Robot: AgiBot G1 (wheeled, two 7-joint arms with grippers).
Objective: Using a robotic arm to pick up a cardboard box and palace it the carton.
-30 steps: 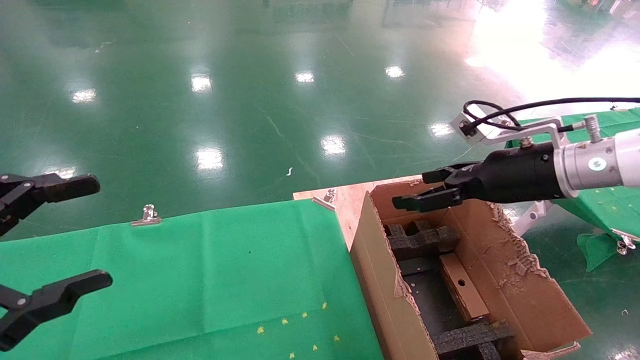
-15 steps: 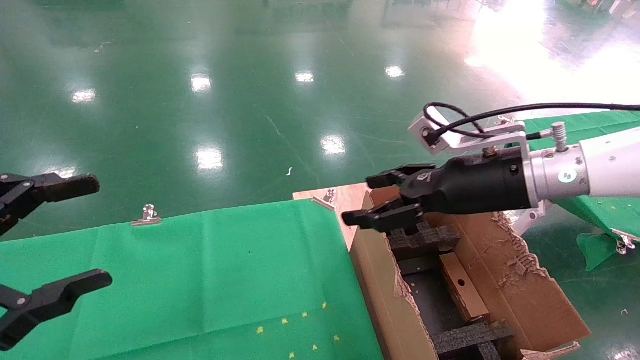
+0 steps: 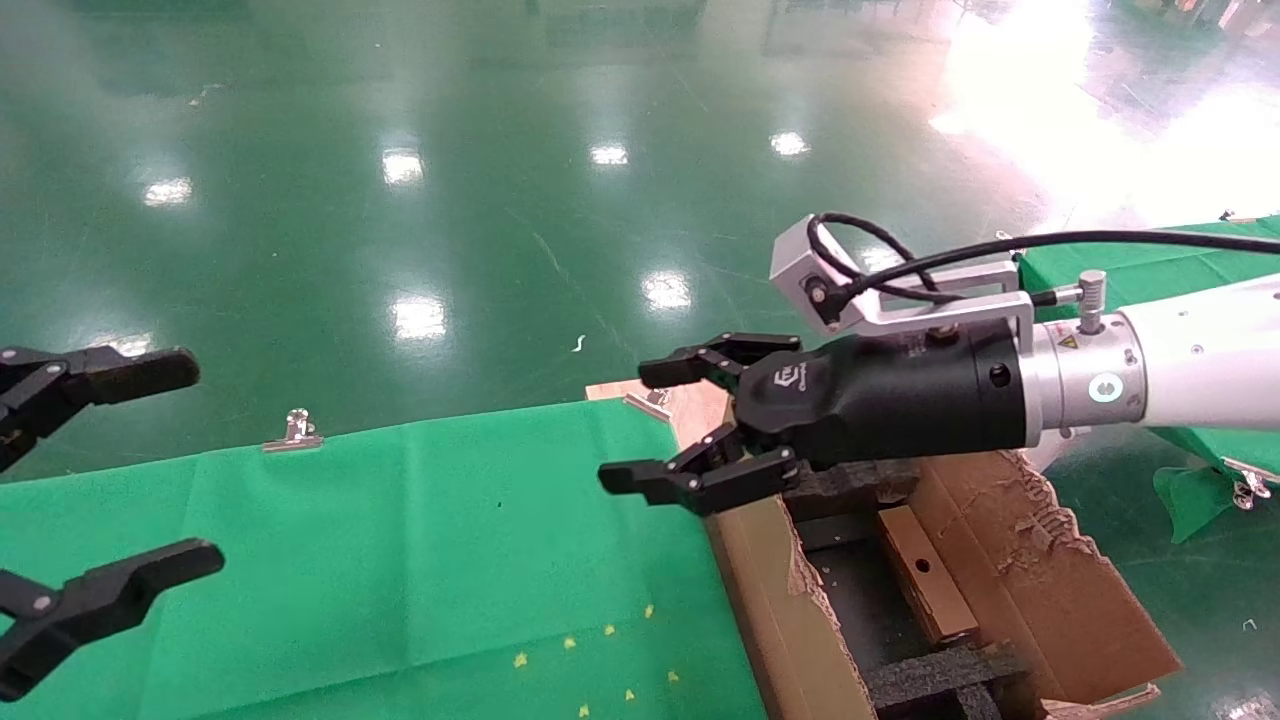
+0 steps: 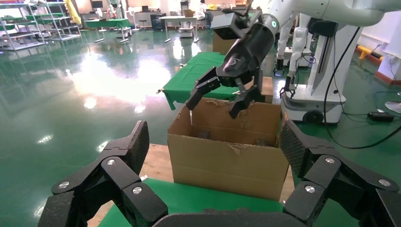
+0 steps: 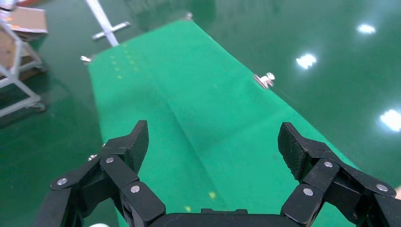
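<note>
We saw the robotic arm (image 3: 1150, 375) reaching from the right, its right gripper (image 3: 680, 425) spread wide with nothing between the fingers. The jaws hung above the near-left wall of the carton (image 3: 770, 600), right at the seam where that wall met the green cloth (image 3: 400, 550) on the table. Behind the jaws, under the black wrist, lay the carton's open interior; ahead of them stretched the bare cloth, with free room in that direction.

The cardboard box (image 3: 925, 575) lay inside the carton, behind and below the jaws, flat on the dark bottom between two black foam inserts (image 3: 940, 675). Its round hole faced up. The carton's ragged right flap (image 3: 1040, 560) leaned outward, well behind the gripper, so the opening stood clear on that side. In the left wrist view the same gripper (image 4: 222, 92) hovered over the carton's top rim (image 4: 227, 144), apart from the torn edge.

A metal clip (image 3: 296, 430) pinned the far edge of the cloth, ahead of the jaws and well apart from them. In the right wrist view only cloth (image 5: 198, 118) showed between the fingertips (image 5: 137, 137).

The left gripper (image 3: 110, 480) sat at the left border, fingers also released and holding nothing, over the cloth's near-left part.
</note>
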